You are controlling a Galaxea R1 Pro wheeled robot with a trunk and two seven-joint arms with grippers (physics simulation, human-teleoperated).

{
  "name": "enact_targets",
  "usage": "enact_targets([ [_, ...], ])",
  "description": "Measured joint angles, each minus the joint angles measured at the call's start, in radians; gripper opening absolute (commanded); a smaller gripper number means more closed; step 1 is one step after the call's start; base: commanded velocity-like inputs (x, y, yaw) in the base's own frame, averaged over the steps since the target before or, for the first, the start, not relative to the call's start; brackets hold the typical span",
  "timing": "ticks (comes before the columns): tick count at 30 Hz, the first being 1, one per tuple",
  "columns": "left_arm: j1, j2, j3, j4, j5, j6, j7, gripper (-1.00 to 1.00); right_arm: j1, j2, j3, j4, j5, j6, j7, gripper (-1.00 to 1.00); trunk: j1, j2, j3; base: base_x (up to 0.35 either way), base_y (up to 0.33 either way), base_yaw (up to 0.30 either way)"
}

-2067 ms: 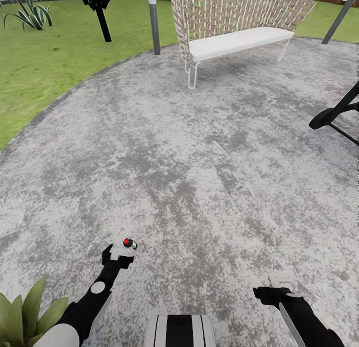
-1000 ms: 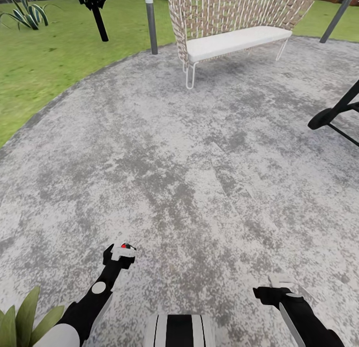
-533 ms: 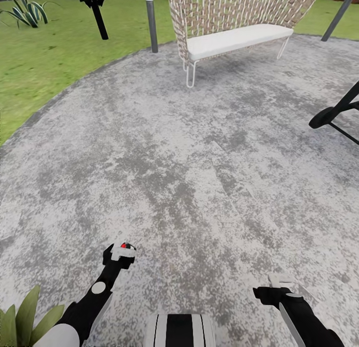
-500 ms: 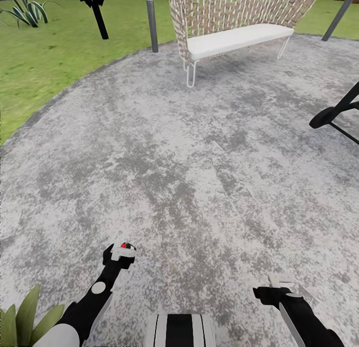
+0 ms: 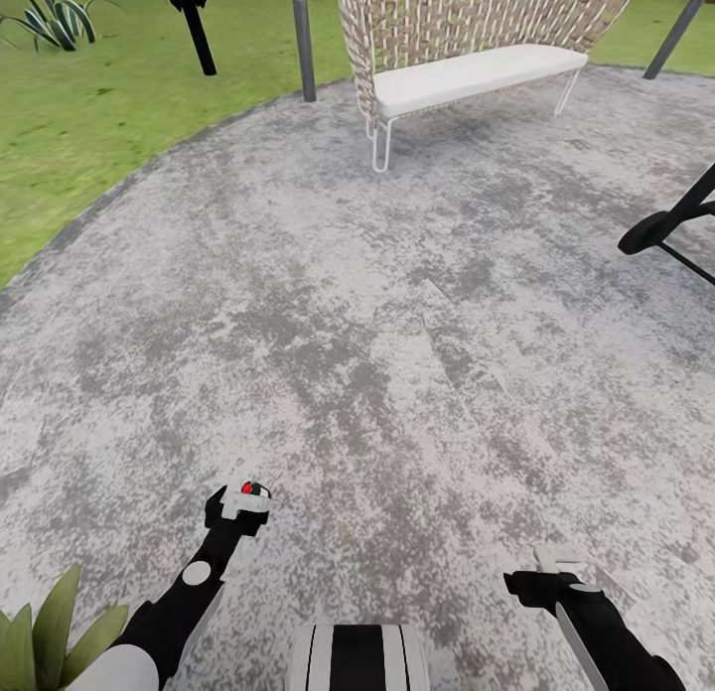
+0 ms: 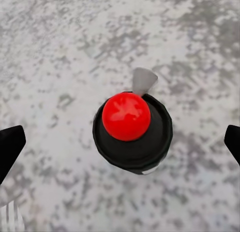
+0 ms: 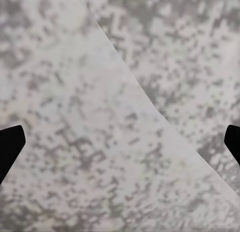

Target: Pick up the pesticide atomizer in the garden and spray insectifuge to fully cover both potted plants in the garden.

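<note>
Shifted a little since two seconds ago: my head camera, so the bench (image 5: 467, 75) and the corner leaves sit slightly off their earlier spots, while both arms hang as before.

The pesticide atomizer (image 6: 132, 134) faces my left wrist camera end-on, a dark round body with a red knob and a pale grey tab, between the left gripper (image 5: 241, 497) fingers (image 6: 9, 147). Those stand wide apart, their visible tips clear of it. My right gripper (image 5: 556, 562) is likewise spread, with nothing between its fingers (image 7: 10, 142). Both hover low over the gravel patio (image 5: 397, 324). One potted plant (image 5: 50, 631) pokes pointed leaves up beside my left arm; the lawn (image 5: 99, 105) lies beyond.
</note>
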Motion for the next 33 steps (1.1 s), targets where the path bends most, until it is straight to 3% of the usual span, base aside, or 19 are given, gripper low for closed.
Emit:
enact_targets([
  [33, 0.000, 0.000, -0.001, 0.000, 0.000, 0.000, 0.000, 1.00, 0.000, 0.000, 0.000, 0.000, 0.000, -0.001, 0.000, 1.00, 0.000, 0.000, -0.024, 0.001, 0.000, 0.000],
])
